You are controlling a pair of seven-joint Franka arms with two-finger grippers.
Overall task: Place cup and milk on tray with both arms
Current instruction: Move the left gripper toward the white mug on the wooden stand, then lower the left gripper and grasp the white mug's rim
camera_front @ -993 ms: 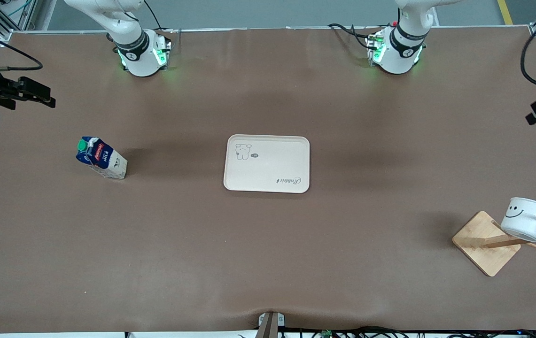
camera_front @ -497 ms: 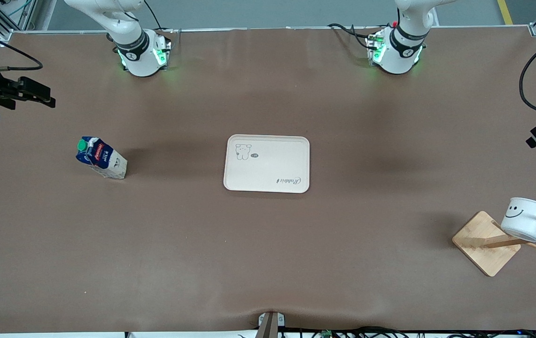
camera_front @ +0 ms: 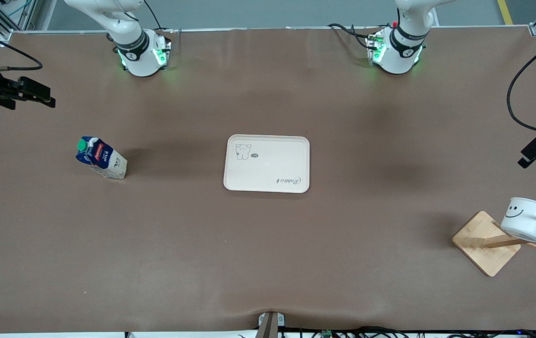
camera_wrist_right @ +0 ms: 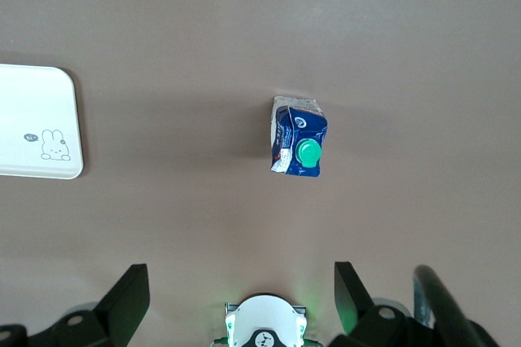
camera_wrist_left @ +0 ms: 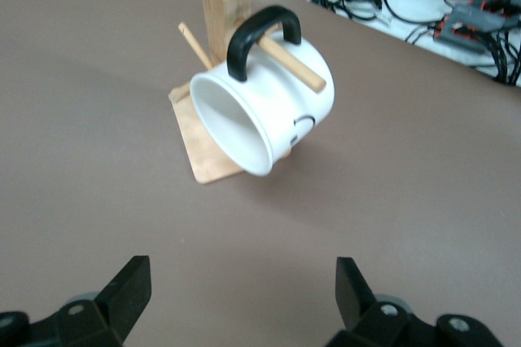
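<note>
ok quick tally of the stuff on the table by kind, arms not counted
cup: 1, hung by its handle on the rack peg
milk: 1
tray: 1
bamboo rack: 1
total: 4

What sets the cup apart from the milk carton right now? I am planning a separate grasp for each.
The cup hangs by its black handle on a peg of the bamboo rack, tipped sideways off the table; the milk stands upright on the table. The cup is round and white with a smiley face; the milk is a boxy blue-and-white carton with a green cap. The cup's mouth is open; the milk is capped. Neither is on the tray.
</note>
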